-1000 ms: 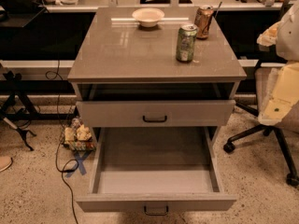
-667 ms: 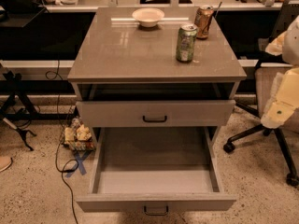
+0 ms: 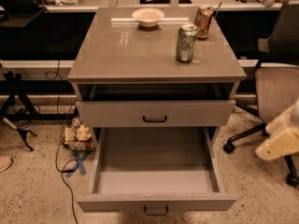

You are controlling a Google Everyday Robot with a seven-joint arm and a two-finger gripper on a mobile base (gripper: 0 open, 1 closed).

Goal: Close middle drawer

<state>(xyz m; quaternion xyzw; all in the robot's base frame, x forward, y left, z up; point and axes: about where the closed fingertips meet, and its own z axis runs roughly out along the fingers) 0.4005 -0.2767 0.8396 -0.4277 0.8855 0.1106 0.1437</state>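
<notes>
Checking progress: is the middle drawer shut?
Open: middle drawer pulled far out, grey inside showing; end effector off to its right.

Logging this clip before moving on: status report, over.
Gripper low at right edge, beside the cabinet, apart from the drawer. Middle drawer pulled far out, inside bare. Nothing seen blocking its travel.

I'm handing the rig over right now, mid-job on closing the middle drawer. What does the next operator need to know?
The pincer is low at the right edge of view, near the office chair, away from the cabinet.
The middle drawer is pulled far out, nothing inside, handle toward the camera.
Done: nothing yet.
Left: bring the pincer to the drawer's front and push it fully in.
</notes>
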